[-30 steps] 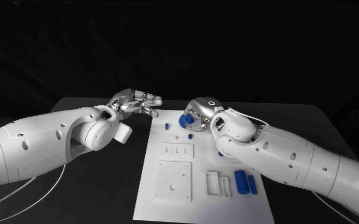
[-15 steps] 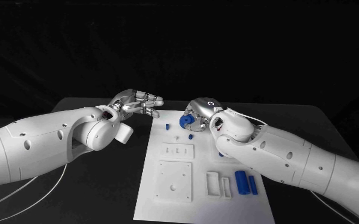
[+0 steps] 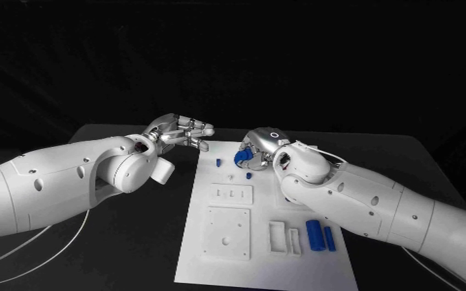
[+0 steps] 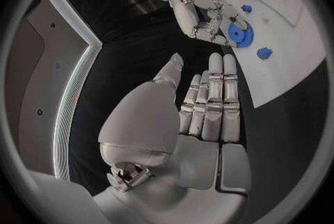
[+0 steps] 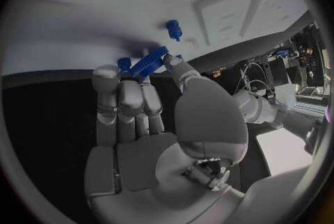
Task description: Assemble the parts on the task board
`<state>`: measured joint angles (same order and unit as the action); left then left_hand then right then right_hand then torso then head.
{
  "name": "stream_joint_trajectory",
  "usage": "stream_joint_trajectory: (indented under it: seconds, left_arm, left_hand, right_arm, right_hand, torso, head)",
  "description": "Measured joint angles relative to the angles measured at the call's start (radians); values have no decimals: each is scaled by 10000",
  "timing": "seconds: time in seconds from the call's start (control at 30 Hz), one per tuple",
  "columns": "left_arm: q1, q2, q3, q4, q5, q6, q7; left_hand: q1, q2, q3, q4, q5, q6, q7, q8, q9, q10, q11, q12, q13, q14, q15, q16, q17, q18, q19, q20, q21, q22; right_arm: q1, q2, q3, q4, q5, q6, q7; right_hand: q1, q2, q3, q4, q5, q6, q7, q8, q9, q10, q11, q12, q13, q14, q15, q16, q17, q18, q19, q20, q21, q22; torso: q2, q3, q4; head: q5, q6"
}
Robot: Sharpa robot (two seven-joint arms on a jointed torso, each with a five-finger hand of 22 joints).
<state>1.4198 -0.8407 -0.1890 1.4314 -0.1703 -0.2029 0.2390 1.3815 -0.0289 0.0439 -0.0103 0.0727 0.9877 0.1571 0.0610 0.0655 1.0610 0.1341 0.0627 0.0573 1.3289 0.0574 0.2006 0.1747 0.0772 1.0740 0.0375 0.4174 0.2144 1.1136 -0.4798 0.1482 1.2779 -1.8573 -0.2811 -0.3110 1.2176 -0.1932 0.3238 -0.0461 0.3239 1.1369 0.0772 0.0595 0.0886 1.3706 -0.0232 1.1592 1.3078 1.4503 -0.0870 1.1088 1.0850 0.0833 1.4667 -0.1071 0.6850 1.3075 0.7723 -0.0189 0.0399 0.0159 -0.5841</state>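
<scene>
The white task board [image 3: 262, 250] lies in the middle of the black table. At its far end my right hand [image 3: 260, 144] pinches a blue gear [image 3: 246, 159] between thumb and fingers, low over the board. The right wrist view has the gear [image 5: 149, 62] at the fingertips of that hand [image 5: 139, 112], close to the board [image 5: 83, 18]. My left hand [image 3: 180, 131] hovers off the board's far left corner, fingers stretched out, holding nothing. From the left wrist, the left hand [image 4: 209, 107] points toward the right hand [image 4: 198, 9] and the gear [image 4: 239, 33].
A small blue peg [image 3: 219, 163] stands on the board left of the gear, also visible as the peg [image 5: 173, 28]. Two blue cylinders [image 3: 314, 234] lie near the board's right edge beside white slotted blocks [image 3: 279, 238]. White square plates [image 3: 226, 234] sit mid-board.
My right hand has turned very slightly with the gear in it. The left hand has stayed where it was.
</scene>
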Motion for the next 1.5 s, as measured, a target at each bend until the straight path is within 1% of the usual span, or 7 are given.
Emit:
stream_joint_trajectory:
  seconds: [0.13, 0.43, 0.6, 0.8, 0.97, 1.07, 1.5]
  left_arm:
    - [0, -2, 0, 0, -5, 3, 0]
    - [0, -9, 2, -4, -14, 5, -1]
    - [0, -10, 1, -5, -17, 6, -1]
    - [0, -12, 1, -6, -21, 7, -2]
    - [0, -17, 1, -7, -23, 7, -4]
    - [0, -17, 0, -8, -25, 7, -5]
    - [0, -40, 0, -16, -29, 13, -5]
  left_hand:
    - [0, 0, 0, 0, 0, 0, 0, 0, 0, 0, 0, 0, 0, 0, 0, 0, 0, 0, 0, 0, 0, 1]
    - [0, 0, 0, 0, 0, 0, 0, 0, 0, 1, -1, 0, 0, 0, 0, 0, 0, 0, 0, 0, 0, 1]
    - [0, 0, 0, 0, 0, 0, 0, 0, 0, 1, -1, 0, 0, 0, 0, 0, 0, 0, 0, 0, 0, 2]
    - [0, 0, 0, 0, 0, 0, 0, 0, 0, 1, -1, 0, 0, 0, 0, 0, 0, 0, 0, 0, 0, 2]
    - [0, 0, 0, 0, 0, 0, 0, 0, 0, -35, -37, 0, 0, 0, 0, 0, 0, 0, 0, 0, 0, -6]
    - [0, 0, 0, 0, 0, 0, 0, 0, 0, -35, -37, 0, 0, 0, 0, 0, 1, 0, 0, 0, 0, -6]
    - [0, 0, 27, 27, 0, 0, 0, 0, 0, -35, -37, 0, 0, 0, 0, 0, 1, 0, 0, 0, 0, -5]
  right_arm:
    - [1, -55, 1, 32, 35, 1, 8]
    - [-59, -228, -16, 112, 67, -9, -22]
    - [-76, -274, -14, 146, 77, -31, -35]
    - [-138, -402, -35, 146, 181, -18, -91]
    - [-147, -443, -36, 162, 324, -10, -97]
    - [-154, -466, -32, 171, 418, -10, -97]
    - [-243, -879, -14, 496, 765, -119, -47]
  right_hand:
    - [193, -50, -164, 274, -56, -2, 1, 0, -6, 0, 0, 0, 0, 0, 0, -35, 0, 1, 0, 0, 0, 0]
    - [306, -38, -200, 341, -64, -31, -4, -29, -4, -1, -1, 0, 0, 0, 0, -35, 1, 0, 0, 0, -37, 0]
    - [276, -68, -312, 453, -479, -207, 33, -28, -4, -41, 39, -108, 0, -1, 0, -101, -27, -1, 0, 0, -82, -1]
    - [-120, -159, -839, 1357, -528, -349, 66, 14, -146, -40, 37, -109, -49, 0, 0, -102, -37, -2, 0, 0, -82, -1]
    - [-383, -229, -821, 1822, -867, -442, 73, 14, -152, -75, 71, -109, -59, -1, 0, -101, -37, -1, 0, 0, -81, -1]
    - [-786, -283, -684, 2387, -1036, -472, 79, 12, -160, -76, 70, -109, -71, -1, 0, -101, -32, -1, 0, 0, -81, -1]
    - [-1175, -357, -149, 2772, -1187, -472, 78, 6, -138, -75, 70, -108, -71, -1, 1, -101, 1, 0, 0, 0, -38, -1]
  torso:
    - [-5, 1, -4]
    - [-6, 4, -3]
    - [-5, 9, -4]
    - [-5, 9, -11]
    - [-5, 10, -14]
    - [-8, 3, -11]
    - [-6, 2, -10]
  head:
    - [7, -19]
    - [12, -28]
    - [16, -28]
    - [17, -35]
    - [20, -35]
    - [8, -31]
    - [-12, -2]
